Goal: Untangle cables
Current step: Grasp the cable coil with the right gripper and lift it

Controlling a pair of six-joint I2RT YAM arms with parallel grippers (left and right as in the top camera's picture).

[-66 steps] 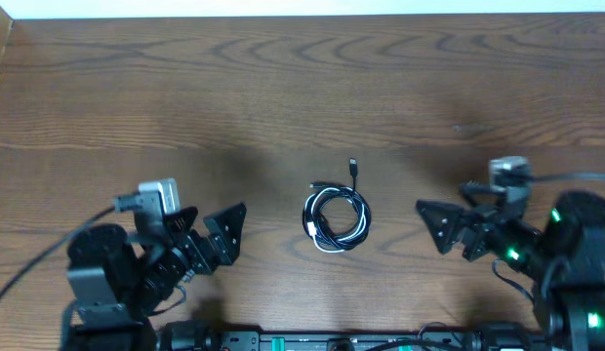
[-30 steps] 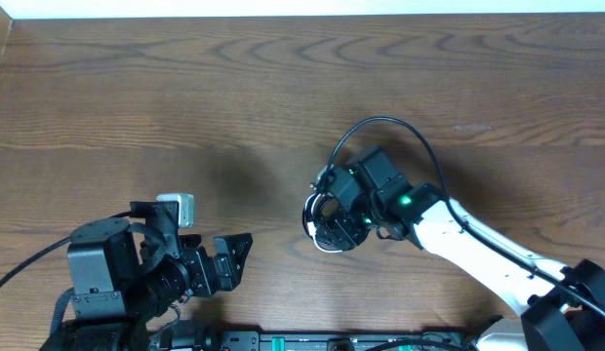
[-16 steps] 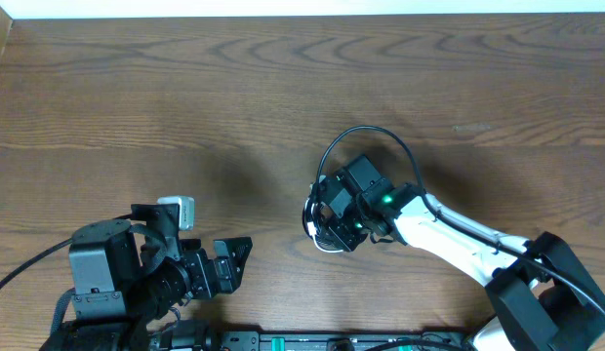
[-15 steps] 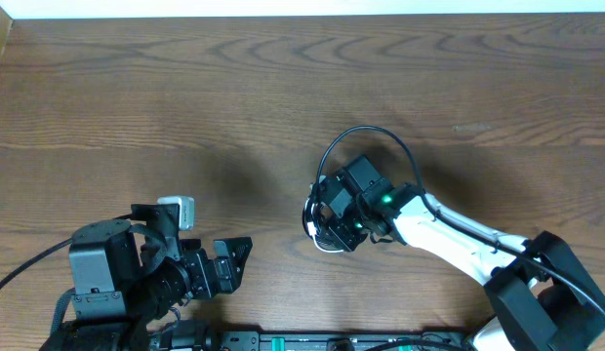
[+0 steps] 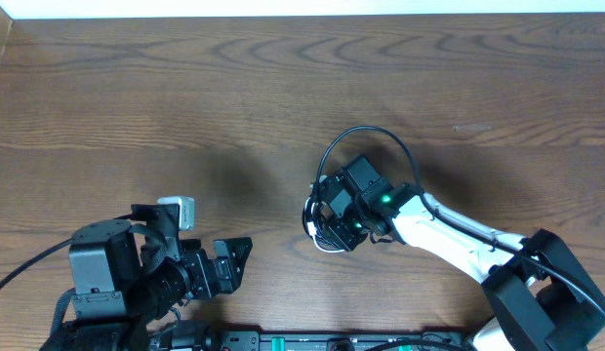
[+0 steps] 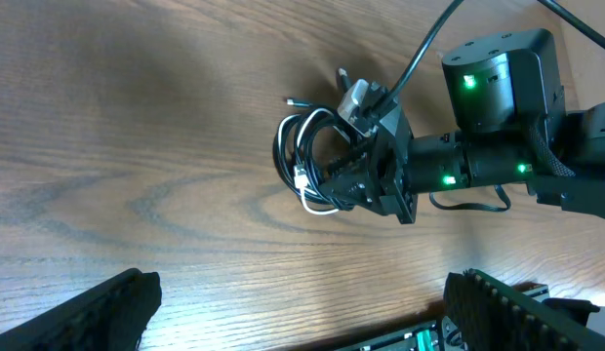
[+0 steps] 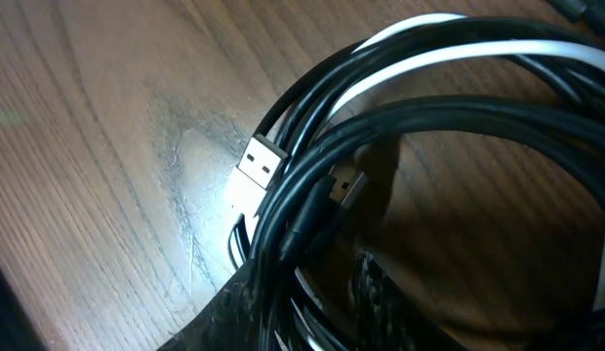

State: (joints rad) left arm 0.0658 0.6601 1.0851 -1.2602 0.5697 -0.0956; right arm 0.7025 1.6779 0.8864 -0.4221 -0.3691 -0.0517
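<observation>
Brown wood makes up the counter (image 5: 185, 88), and it fills most of the view from above. The right arm (image 5: 459, 244) is white and black. It reaches in from 4 o'clock toward the middle. The left arm (image 5: 107, 278) is black and sits low at 8 o'clock, well apart from the cables (image 5: 310, 216). A thick black lead (image 5: 366, 132) loops up from the right arm toward 12 o'clock.

The left pincer (image 5: 232, 263) points toward 3 o'clock. Its two fingers are far apart and nothing is between them. The right pincer (image 5: 330, 219) is down on the cables, with its fingers in among the strands. I cannot tell if it is clamped on them or only touching them.

The cables lie in one round coil, flat on the counter, a little toward 6 o'clock from the middle. Most strands are black, and there is a white cable (image 7: 449, 58) too. Up close in the right wrist view, the strands cross over and under each other. A dark finger (image 7: 244, 312) shows at 6 o'clock, right by them. A big plug (image 7: 256, 166) lies on the 9 o'clock side, touching the black strands. A small plug (image 7: 346, 185) sits just beside it, at its 3 o'clock. In the left wrist view, one more plug end (image 6: 342, 75) sticks out from the coil at 12 o'clock.
</observation>
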